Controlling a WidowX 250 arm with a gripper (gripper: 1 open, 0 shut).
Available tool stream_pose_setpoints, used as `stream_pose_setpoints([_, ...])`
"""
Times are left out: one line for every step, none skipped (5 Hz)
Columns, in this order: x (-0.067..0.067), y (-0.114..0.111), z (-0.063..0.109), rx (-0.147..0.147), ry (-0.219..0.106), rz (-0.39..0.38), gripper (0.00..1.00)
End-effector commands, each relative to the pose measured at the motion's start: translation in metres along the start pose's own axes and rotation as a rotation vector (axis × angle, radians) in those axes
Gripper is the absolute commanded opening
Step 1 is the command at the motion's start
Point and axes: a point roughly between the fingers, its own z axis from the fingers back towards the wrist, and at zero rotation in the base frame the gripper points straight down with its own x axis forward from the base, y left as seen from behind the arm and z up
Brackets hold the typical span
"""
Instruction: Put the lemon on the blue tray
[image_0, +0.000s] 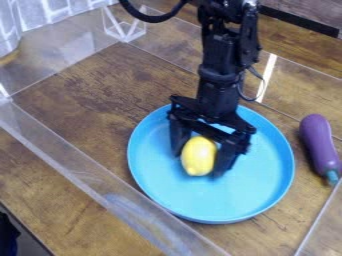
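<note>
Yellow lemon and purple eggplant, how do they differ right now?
The small oval yellow lemon is short and rounded, while the long purple eggplant with a teal stem is slender. The lemon sits within the round blue plastic tray, between the black jaws; the eggplant lies outside the tray, to its right in the picture. Both have smooth-looking surfaces.
</note>
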Motion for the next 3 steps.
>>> stream_pose_setpoints([-0.0042,0.0052,0.0224,-0.008,-0.094,-0.011,1.0])
stream_pose_setpoints([-0.0058,0.0039,0.0198,-0.007,-0.112,-0.041,1.0])
stream_pose_setpoints([-0.011,0.0001,0.019,-0.01,-0.127,-0.064,1.0])
